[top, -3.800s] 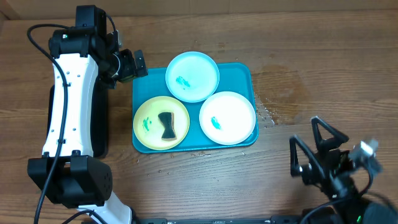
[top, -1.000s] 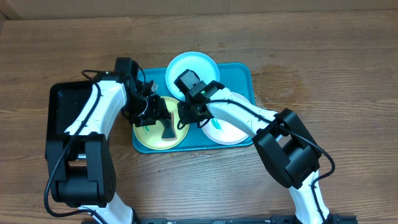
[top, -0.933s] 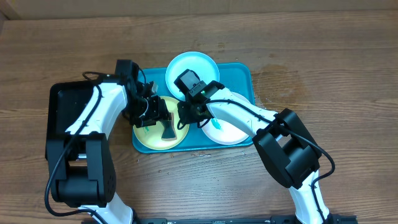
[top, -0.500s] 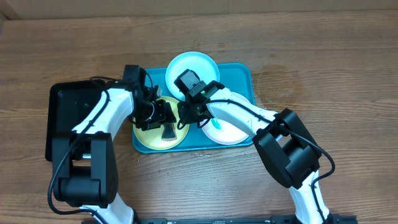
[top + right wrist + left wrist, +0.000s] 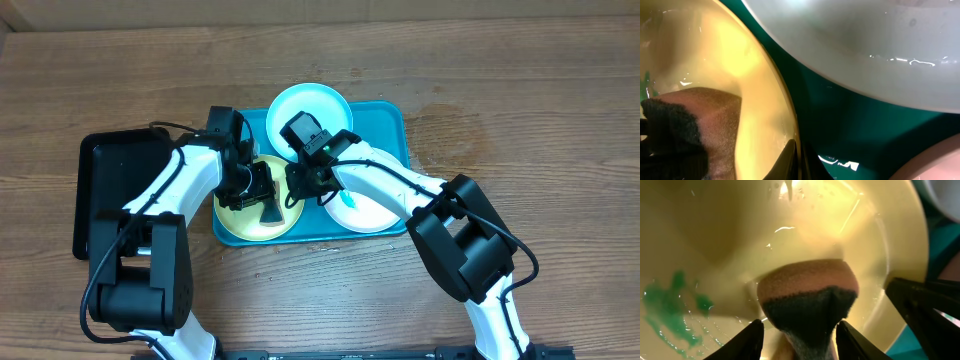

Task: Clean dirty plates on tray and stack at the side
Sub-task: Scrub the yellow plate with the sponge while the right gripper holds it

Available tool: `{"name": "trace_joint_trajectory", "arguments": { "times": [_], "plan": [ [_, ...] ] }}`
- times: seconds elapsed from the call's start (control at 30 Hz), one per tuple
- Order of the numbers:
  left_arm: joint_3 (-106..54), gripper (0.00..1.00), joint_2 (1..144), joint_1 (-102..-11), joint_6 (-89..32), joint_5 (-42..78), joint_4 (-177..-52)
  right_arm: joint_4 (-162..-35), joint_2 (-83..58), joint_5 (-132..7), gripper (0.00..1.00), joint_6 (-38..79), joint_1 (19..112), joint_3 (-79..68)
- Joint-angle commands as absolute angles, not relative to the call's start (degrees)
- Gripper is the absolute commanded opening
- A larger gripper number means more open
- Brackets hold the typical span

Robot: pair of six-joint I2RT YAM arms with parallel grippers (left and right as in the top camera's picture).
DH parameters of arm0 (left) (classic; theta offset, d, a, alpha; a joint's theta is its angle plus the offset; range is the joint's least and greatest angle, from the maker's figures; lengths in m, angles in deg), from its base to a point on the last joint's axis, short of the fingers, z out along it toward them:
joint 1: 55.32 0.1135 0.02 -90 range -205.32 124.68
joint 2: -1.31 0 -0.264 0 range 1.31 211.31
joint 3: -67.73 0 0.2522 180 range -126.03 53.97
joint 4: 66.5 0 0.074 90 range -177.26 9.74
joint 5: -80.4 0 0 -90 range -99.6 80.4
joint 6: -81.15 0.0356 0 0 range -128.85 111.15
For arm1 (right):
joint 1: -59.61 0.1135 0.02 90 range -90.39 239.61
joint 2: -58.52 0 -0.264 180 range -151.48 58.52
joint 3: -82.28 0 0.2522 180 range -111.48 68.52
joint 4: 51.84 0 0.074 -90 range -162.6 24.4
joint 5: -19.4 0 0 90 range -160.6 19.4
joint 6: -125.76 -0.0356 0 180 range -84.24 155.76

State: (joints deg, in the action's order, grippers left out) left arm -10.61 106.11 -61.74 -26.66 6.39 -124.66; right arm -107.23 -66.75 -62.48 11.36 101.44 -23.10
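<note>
The turquoise tray (image 5: 390, 125) holds three plates. My right gripper (image 5: 296, 187) (image 5: 796, 157) is shut on the right rim of the yellow-green plate (image 5: 235, 215) (image 5: 755, 75), one finger inside and one outside. A brown sponge (image 5: 271, 210) (image 5: 807, 292) with a dark scouring face lies on that plate. My left gripper (image 5: 258, 190) (image 5: 801, 340) stands open astride it, fingers close on both sides. A green smear (image 5: 675, 305) marks the plate's left part. The arms partly cover the light blue plate (image 5: 310, 105) and the white plate (image 5: 385, 210).
A black tray (image 5: 110, 190) lies left of the turquoise one, under my left arm. Both arms cross over the turquoise tray's left half. Bare wooden table (image 5: 520, 120) lies to the right and along the front.
My left arm has shifted right over the yellow-green plate, and its fingers have narrowed around the sponge. The right gripper has moved over and closed on the rim.
</note>
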Motion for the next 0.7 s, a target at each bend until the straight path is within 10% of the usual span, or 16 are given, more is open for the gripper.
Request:
{"name": "trace_joint_trajectory", "arguments": {
  "times": [0.0,0.67],
  "plan": [
    [-8.8,0.45,106.2,-62.8,-27.4,5.4,-123.7,-107.7,-68.0,-62.9,0.04,11.7,101.5,-24.2],
    [-8.7,0.04,106.2,-62.8,-29.1,-24.8,-127.0,-107.8,-68.0,-63.0,0.04,11.7,101.5,-24.2]
  ]
}}
